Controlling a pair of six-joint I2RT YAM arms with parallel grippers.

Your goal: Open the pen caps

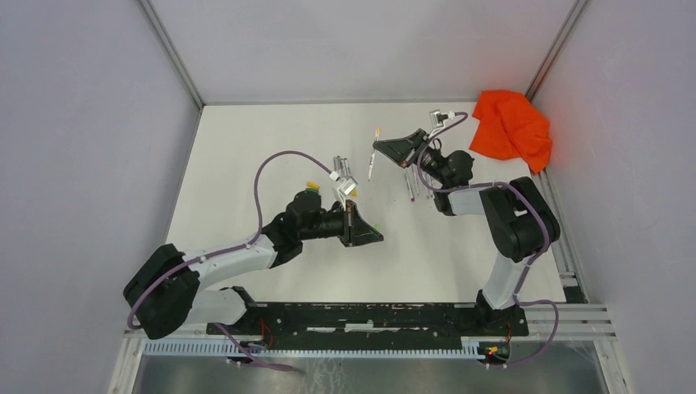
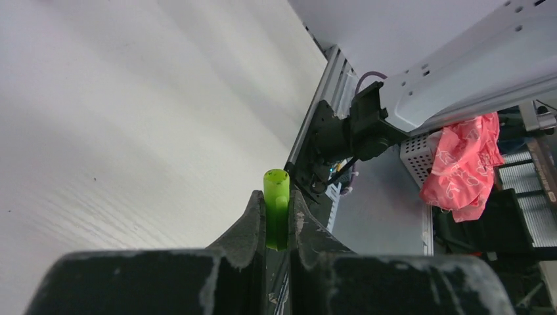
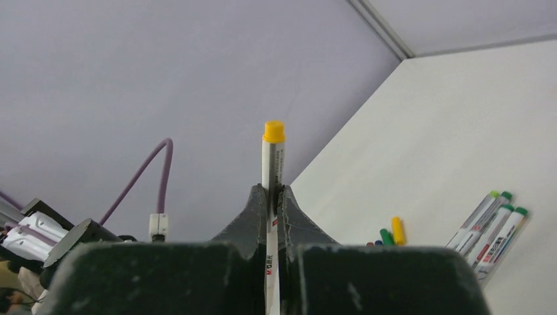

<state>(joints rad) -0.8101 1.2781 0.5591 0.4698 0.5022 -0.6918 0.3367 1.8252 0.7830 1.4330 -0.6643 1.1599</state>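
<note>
Green cap [image 2: 276, 184] sits pinched in the closed left end effector [image 2: 277, 197] above the bench [image 2: 131, 131], right end effector [image 3: 272, 197] clamped on a yellow-tipped pen [image 3: 273, 157], thin grip there, so any sideways tug could twist it loose.

Robotics lab cell, white table [image 1: 271, 156] walled by grey panels [image 1: 82, 123] in aluminium framing [image 1: 172, 53], two cabled robot arms [image 1: 238, 254] on a black rail [image 1: 369, 316] at the table's near edge, mesh bin [image 2: 420, 154] off the table's edge.

The right gripper [image 3: 272, 193] pinches a yellow-tipped pen [image 3: 273, 161]. Loose caps [image 3: 397, 231] and two groups of pens [image 3: 489, 226] lie on the table [image 3: 460, 118].
</note>
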